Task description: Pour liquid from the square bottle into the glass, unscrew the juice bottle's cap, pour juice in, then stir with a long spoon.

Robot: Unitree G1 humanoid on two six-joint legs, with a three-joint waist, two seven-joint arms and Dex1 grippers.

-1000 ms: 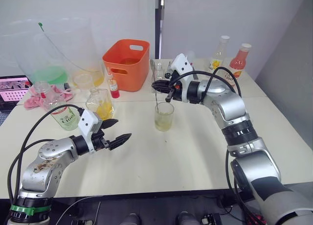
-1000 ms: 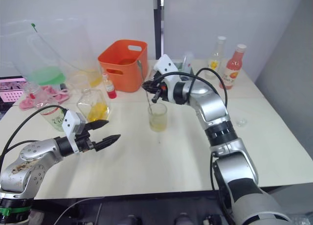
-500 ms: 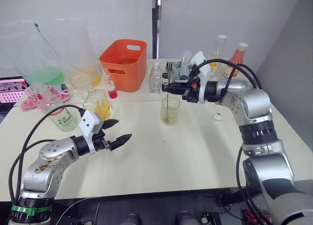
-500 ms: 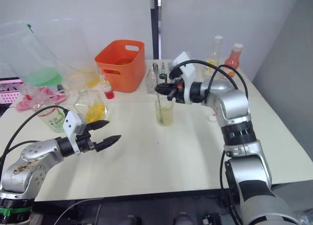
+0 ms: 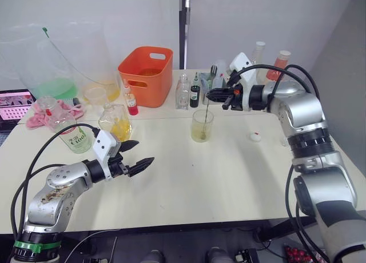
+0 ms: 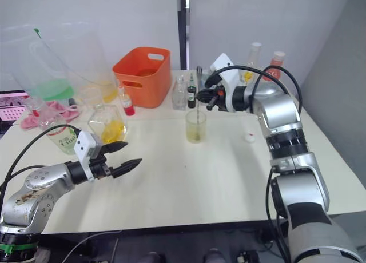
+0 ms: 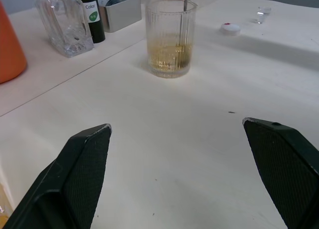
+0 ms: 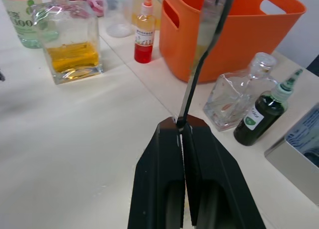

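Observation:
The ribbed glass holds pale yellow liquid and stands mid-table. A long spoon stands in it, tilted, its bowl near the bottom. My right gripper is shut on the spoon's handle just above the glass. The square bottle, a third full of amber liquid, stands to the left. My left gripper hovers open over the table in front of that bottle, empty, pointing toward the glass. Two juice bottles stand at the back right. A small white cap lies right of the glass.
An orange basket stands at the back, with a small red bottle beside it. A clear decanter, a dark green bottle and a metal tin sit behind the glass. A green-labelled bottle and a pink cloth are far left.
The view has barely shifted. My right gripper has moved right relative to the glass. The left arm has stayed where it was.

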